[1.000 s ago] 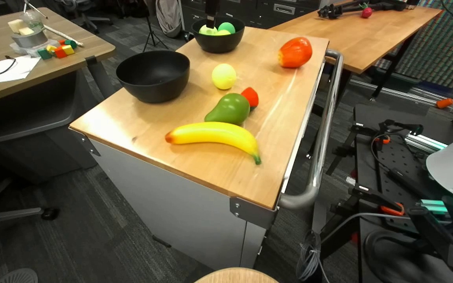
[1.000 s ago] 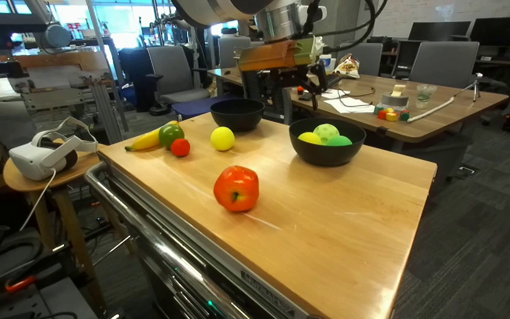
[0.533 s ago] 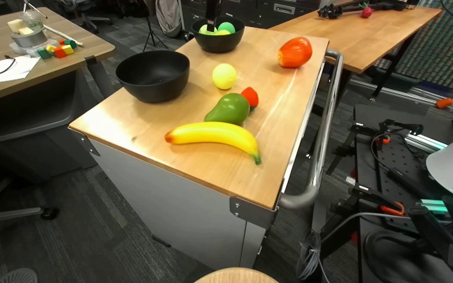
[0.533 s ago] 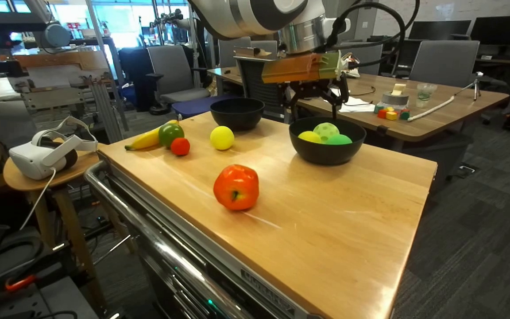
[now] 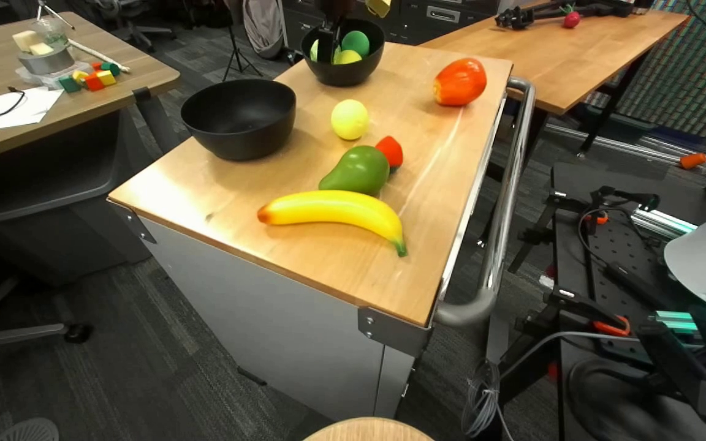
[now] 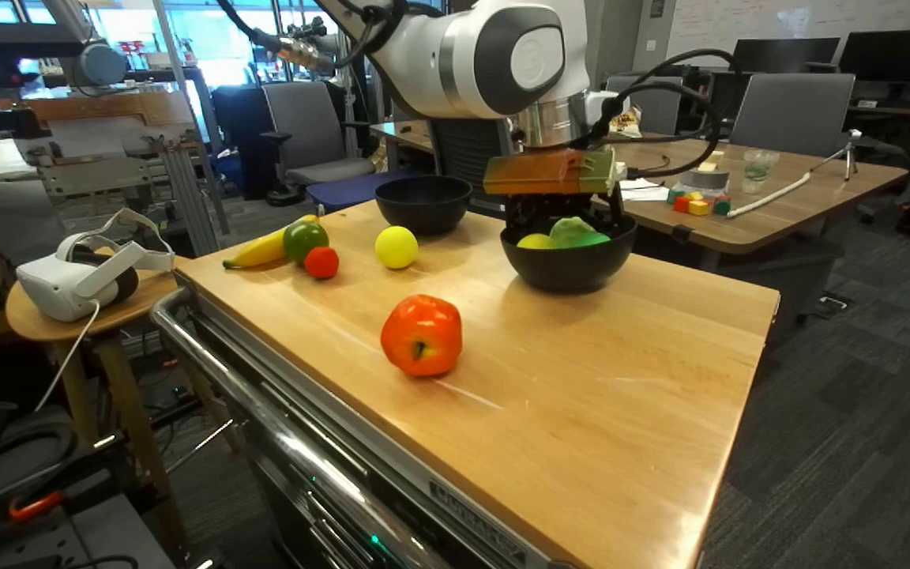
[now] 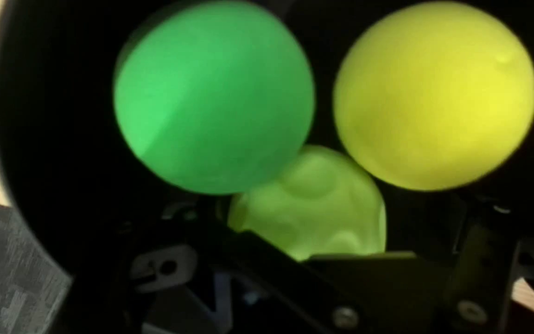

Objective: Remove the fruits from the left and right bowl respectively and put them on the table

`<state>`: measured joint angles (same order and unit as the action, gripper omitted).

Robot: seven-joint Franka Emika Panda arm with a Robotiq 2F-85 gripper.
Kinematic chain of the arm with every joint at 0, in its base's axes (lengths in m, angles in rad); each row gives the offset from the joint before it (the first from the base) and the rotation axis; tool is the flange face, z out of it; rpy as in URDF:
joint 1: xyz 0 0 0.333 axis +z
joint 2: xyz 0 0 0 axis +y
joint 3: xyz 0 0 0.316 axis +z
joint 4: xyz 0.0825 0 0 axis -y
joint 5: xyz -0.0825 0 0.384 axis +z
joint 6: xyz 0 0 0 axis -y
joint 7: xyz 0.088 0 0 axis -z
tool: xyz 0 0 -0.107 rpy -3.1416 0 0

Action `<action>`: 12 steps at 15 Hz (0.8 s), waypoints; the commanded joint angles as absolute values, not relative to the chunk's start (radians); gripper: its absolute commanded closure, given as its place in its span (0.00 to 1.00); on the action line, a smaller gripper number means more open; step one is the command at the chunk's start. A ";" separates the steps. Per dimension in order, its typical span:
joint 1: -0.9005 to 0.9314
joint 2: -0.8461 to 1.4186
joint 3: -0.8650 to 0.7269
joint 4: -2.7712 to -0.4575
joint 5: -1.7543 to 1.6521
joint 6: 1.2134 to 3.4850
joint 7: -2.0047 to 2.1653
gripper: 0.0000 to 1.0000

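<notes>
A black bowl (image 6: 569,273) on the wooden table (image 6: 597,379) holds a green round fruit (image 7: 216,97), a yellow one (image 7: 434,97) and a dimpled yellow-green one (image 7: 315,208); it looks slightly tilted. Reaching down into it, my gripper (image 7: 339,218) is open, its fingers on either side of the dimpled fruit, with a dark gap at its right. The fingertips are dark and partly hidden. In the wider black bowl (image 5: 239,138) no fruit shows. On the table lie a banana (image 5: 331,208), a green oval fruit (image 5: 358,170), a red fruit (image 5: 390,150) and a yellow round fruit (image 5: 349,119).
A large orange-red fruit (image 6: 422,336) sits on the table nearer the metal rail (image 6: 289,431), which runs along one edge. Beyond the bowls is a separate desk (image 6: 787,209) with coloured blocks, tape and papers. A white headset (image 6: 80,280) rests on a stool.
The arm has come down over the fruit-filled bowl, and its fingers have passed below the rim. That bowl has shifted slightly towards the wider bowl. The jaws have stayed open.
</notes>
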<state>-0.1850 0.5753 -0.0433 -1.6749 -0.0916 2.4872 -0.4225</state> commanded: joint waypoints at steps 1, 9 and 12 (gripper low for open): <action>-0.193 0.631 -0.043 -1.604 -0.104 2.448 -0.414 0.00; -0.209 0.585 -0.042 -1.639 -0.089 2.441 -0.395 0.59; -0.191 0.517 -0.057 -1.685 -0.113 2.441 -0.372 0.68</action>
